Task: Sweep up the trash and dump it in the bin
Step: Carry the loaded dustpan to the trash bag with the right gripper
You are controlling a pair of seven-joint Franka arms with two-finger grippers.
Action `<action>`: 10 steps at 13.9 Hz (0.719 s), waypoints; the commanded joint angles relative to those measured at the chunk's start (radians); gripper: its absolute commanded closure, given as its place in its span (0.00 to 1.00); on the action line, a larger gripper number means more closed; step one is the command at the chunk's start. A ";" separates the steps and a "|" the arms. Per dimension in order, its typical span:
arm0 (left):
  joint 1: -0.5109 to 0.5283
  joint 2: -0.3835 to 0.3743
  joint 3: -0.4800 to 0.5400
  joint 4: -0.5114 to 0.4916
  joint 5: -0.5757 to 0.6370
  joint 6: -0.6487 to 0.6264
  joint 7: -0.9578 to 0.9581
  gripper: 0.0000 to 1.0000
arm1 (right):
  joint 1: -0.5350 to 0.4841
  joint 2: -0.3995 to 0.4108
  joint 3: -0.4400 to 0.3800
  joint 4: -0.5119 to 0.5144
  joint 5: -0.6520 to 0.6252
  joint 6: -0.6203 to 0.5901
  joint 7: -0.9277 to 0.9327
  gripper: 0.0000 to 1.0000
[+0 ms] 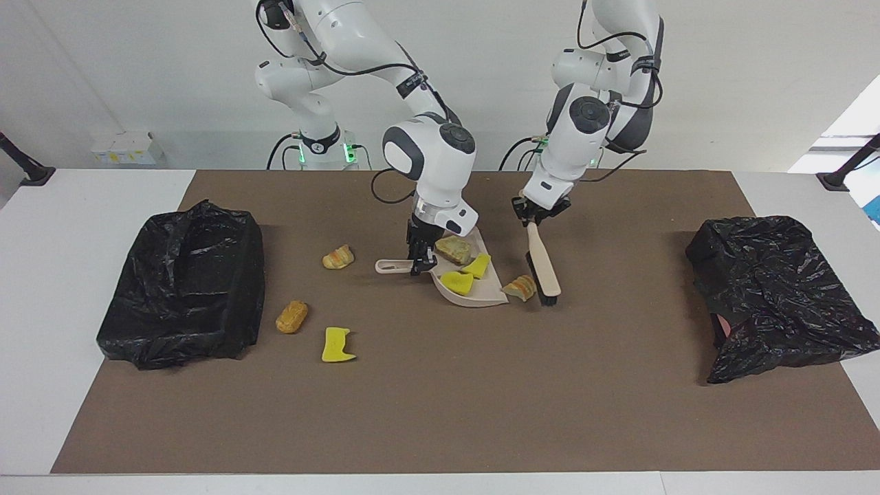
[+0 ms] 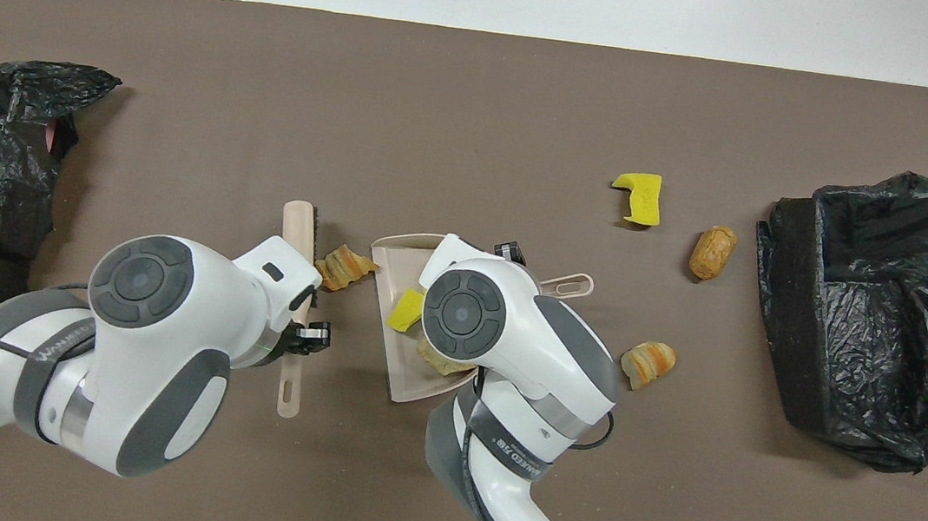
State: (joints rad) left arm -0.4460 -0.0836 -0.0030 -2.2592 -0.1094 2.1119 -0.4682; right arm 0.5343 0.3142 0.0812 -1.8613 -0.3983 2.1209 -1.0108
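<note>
Bright even light, soft short shadows, sheen on black plastic, sharp focus throughout

We find a white table (image 1: 82, 206) covered by a brown mat (image 1: 447, 399). On the mat lie a beige dustpan (image 1: 474, 292), four loose trash pieces (image 1: 337, 257), and a black-bagged bin (image 1: 182, 285) at each end.
</note>
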 commanded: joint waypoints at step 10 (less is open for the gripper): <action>-0.165 0.045 -0.023 -0.027 -0.244 0.072 0.062 1.00 | -0.010 -0.021 0.005 -0.022 -0.005 -0.002 -0.003 1.00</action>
State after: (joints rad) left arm -0.5988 -0.0333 -0.0391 -2.2793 -0.2362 2.1491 -0.3875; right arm 0.5341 0.3141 0.0812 -1.8614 -0.3983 2.1209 -1.0108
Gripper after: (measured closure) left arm 0.740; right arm 0.683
